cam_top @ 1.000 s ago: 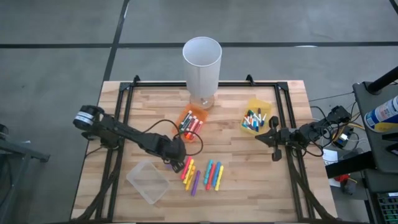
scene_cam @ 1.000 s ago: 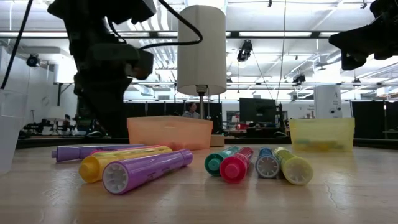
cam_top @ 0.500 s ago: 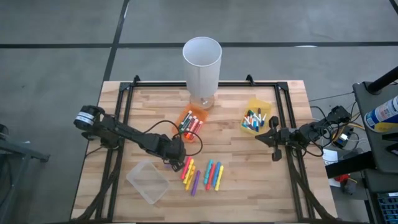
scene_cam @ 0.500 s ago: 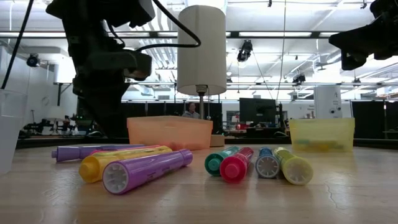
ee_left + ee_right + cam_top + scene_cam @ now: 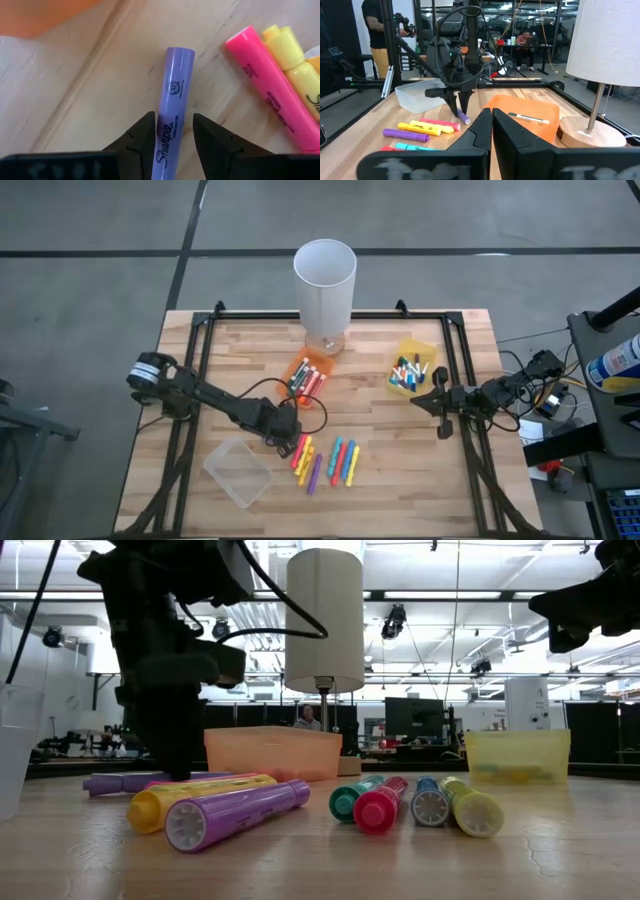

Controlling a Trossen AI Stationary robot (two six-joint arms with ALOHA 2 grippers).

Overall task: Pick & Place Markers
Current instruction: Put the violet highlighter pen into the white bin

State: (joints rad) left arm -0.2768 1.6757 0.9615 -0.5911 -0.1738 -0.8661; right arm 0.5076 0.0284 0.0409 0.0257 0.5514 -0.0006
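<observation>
The purple marker (image 5: pixel 171 112), light, stiff and slick, lies on the wood just beside the orange bin (image 5: pixel 308 380); the left gripper (image 5: pixel 170 134) straddles its mid-barrel, fingers parted, not yet pinching; right gripper (image 5: pixel 491 124) clenched empty, well apart.

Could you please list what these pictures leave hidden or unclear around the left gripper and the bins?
- Purple marker: left wrist view's edge cuts off its near end, so its cap is unseen.
- Left gripper: low view shows only its dark bulk; the jaws merge.
- Yellow bin: translucent wall blurs its contents in the low view.
- Orange bin: markers too small to count from above.
</observation>
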